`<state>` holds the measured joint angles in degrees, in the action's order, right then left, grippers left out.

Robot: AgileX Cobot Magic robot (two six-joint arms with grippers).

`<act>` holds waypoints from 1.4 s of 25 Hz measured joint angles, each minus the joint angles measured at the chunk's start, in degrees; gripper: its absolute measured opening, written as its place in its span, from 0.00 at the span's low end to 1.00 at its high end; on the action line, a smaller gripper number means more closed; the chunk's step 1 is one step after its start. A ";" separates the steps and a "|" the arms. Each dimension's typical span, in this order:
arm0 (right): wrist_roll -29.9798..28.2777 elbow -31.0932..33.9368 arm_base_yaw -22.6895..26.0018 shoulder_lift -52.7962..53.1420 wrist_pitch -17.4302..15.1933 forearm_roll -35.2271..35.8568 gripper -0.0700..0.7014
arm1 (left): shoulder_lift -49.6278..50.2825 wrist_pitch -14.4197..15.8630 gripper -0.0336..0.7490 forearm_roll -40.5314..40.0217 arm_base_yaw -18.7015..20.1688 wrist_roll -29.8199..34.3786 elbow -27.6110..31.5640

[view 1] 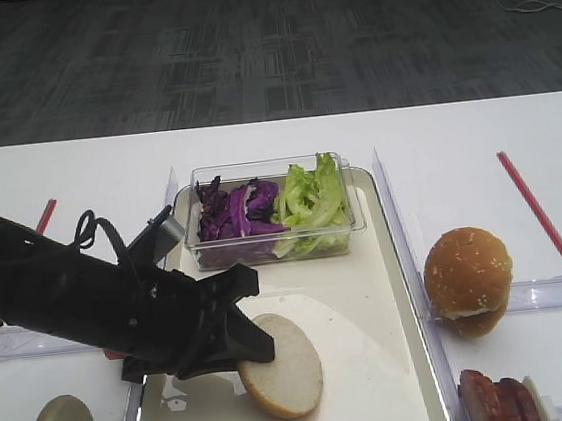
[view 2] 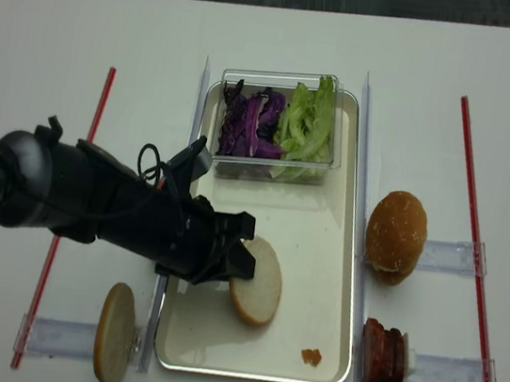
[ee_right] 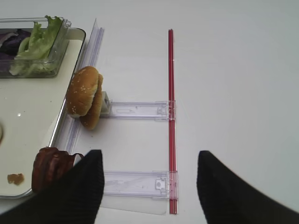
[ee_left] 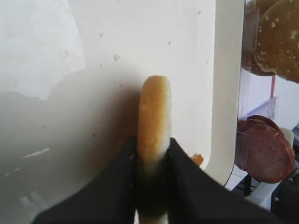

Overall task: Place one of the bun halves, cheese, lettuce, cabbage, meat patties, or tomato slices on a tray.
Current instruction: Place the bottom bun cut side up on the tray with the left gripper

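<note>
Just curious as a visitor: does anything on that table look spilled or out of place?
One thing: a small orange-brown crumb lies loose on the tray, near its front right corner, like a dropped scrap. The bun half sits tilted only because the left fingers pinch it.

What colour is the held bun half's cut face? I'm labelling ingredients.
Pale cream on the bun half, clearest in the exterior high view.

Bulky black-wrapped left arm (view 2: 74, 194), looped black cable (view 2: 152, 163)

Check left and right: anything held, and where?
Left gripper holds the bun half by its edge, jaws across its flat faces, over the tray. Right gripper holds nothing.
</note>
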<state>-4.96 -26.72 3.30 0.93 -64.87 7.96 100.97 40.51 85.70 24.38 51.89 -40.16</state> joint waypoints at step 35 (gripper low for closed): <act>-0.11 0.00 0.00 0.00 0.00 0.00 0.68 | 0.00 -2.20 0.50 -0.66 0.44 1.51 0.00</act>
<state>-5.06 -26.72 3.30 0.93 -64.87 7.96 100.97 38.31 85.03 24.82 53.40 -40.16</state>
